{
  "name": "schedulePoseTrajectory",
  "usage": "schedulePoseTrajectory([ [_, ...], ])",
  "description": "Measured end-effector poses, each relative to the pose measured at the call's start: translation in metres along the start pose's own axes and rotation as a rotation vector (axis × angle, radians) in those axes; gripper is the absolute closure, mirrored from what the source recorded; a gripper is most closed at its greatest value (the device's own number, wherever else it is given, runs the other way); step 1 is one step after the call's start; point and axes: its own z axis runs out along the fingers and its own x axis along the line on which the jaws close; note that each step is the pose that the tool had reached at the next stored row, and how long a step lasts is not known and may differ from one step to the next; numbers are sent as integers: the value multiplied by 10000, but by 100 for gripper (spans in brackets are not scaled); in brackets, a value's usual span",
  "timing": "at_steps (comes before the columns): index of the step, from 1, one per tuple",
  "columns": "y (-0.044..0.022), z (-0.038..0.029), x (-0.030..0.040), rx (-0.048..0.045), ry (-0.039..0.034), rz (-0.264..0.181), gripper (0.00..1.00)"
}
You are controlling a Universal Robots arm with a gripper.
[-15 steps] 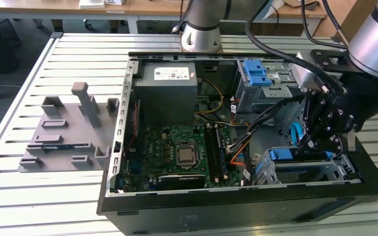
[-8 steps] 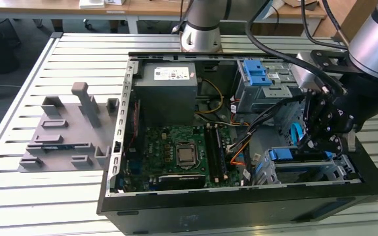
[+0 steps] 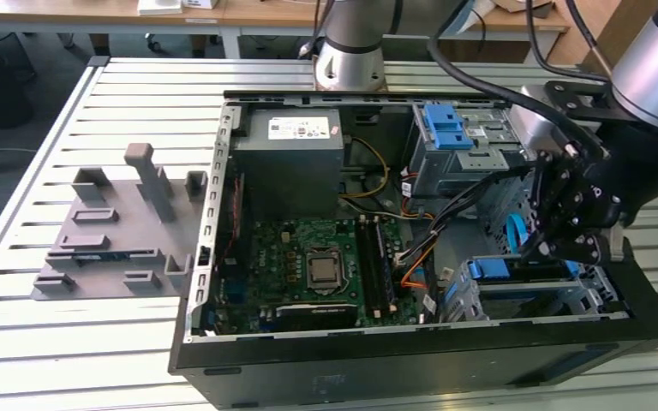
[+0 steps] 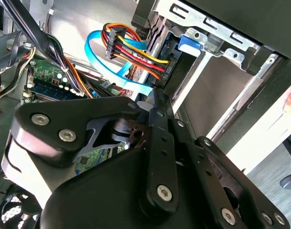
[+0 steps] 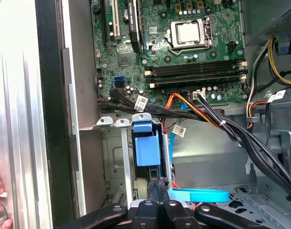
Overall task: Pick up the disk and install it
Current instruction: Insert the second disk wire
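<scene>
On the slatted metal bench [image 3: 32, 334], the black pincer [image 3: 575, 248], closed and empty, is held just above the blue-framed silver disk [image 3: 523, 276].

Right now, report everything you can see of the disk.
The disk shows mainly as its blue plastic frame: a glossy tab and end piece, seen in the first wrist view. It stands on edge between the rails of the grey metal drive cage, in a corner of the open computer case, close to a bundle of cables. Its label and metal body are hidden. The gripper sits right at its end, shut; whether they touch is unclear.
</scene>
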Motion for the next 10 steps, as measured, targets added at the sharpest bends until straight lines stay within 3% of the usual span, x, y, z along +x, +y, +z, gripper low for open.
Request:
schedulePoseTrajectory([
  [10, 4, -137, 6, -8, 0, -1, 89],
])
